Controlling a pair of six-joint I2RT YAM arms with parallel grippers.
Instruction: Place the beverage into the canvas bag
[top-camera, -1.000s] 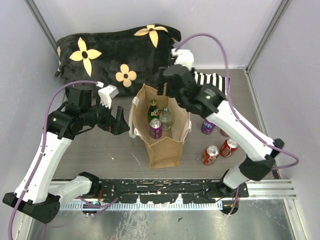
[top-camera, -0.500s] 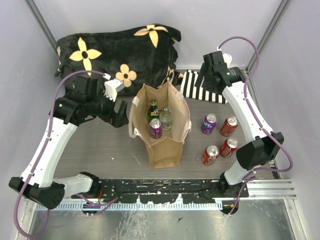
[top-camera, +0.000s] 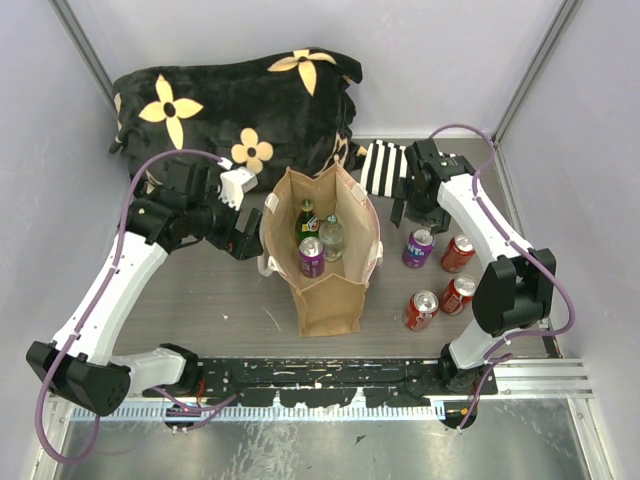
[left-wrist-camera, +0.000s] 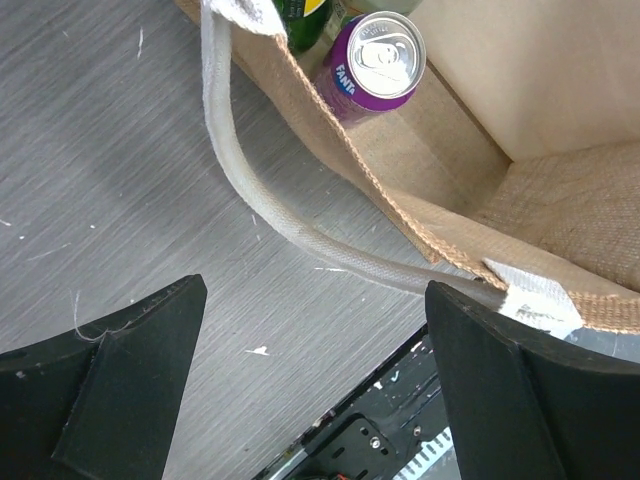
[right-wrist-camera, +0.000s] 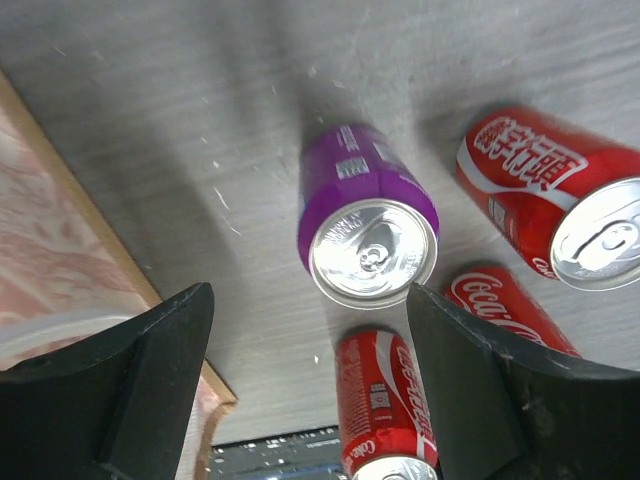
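The right gripper (right-wrist-camera: 308, 300) hung open above a purple can (right-wrist-camera: 368, 235) standing on the worktop (right-wrist-camera: 180, 120) right of the canvas bag (top-camera: 330, 295), with three red cans (right-wrist-camera: 530, 180) close by. The left gripper (left-wrist-camera: 315, 290), also open, hovered beside the bag's white handle (left-wrist-camera: 250, 200); a second purple can (left-wrist-camera: 385, 60) stood inside

Whole thing sits on a grey wood-grain tabletop (top-camera: 200, 300) with little white scratches all over it, boxed in by plain pale lilac wall panels (top-camera: 450, 50) held in slim aluminium corner posts (top-camera: 86, 55). A black plush blanket with yellow flower shapes (top-camera: 225, 100) is bunched up against the back wall. A black-and-white striped cloth (top-camera: 380, 168) lies just beside its right end, and the light is soft and even.
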